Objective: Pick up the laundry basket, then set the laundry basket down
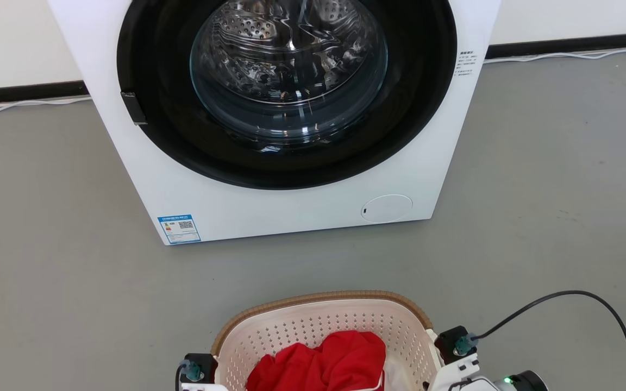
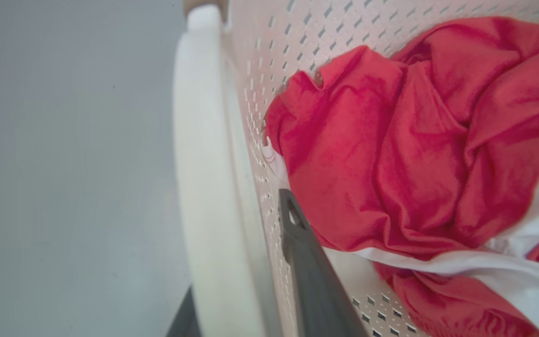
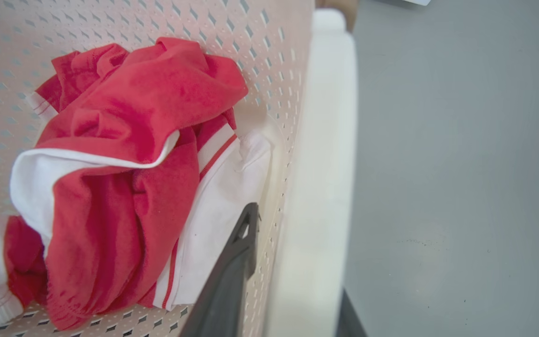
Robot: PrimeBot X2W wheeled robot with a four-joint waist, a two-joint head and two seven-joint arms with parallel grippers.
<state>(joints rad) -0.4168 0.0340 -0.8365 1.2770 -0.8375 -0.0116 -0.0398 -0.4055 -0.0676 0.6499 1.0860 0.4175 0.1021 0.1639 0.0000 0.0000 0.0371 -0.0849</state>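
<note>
laundry basket (image 1: 318, 320): stiff perforated plastic, likely light, 1 red-white garment (image 1: 324, 364) inside; left gripper (image 2: 239, 248) and right gripper (image 3: 297, 255) each closed narrowly on a white side handle (image 2: 204, 164), the sensible hold

- The washer (image 1: 291, 217), left of its white front, near the floor: a blue label (image 1: 179, 228) with a square code and coloured bars, its print too small to read.
- Same front, right of the door ring, higher up: a short block of dark print (image 1: 465, 64), also too small to read.
</note>
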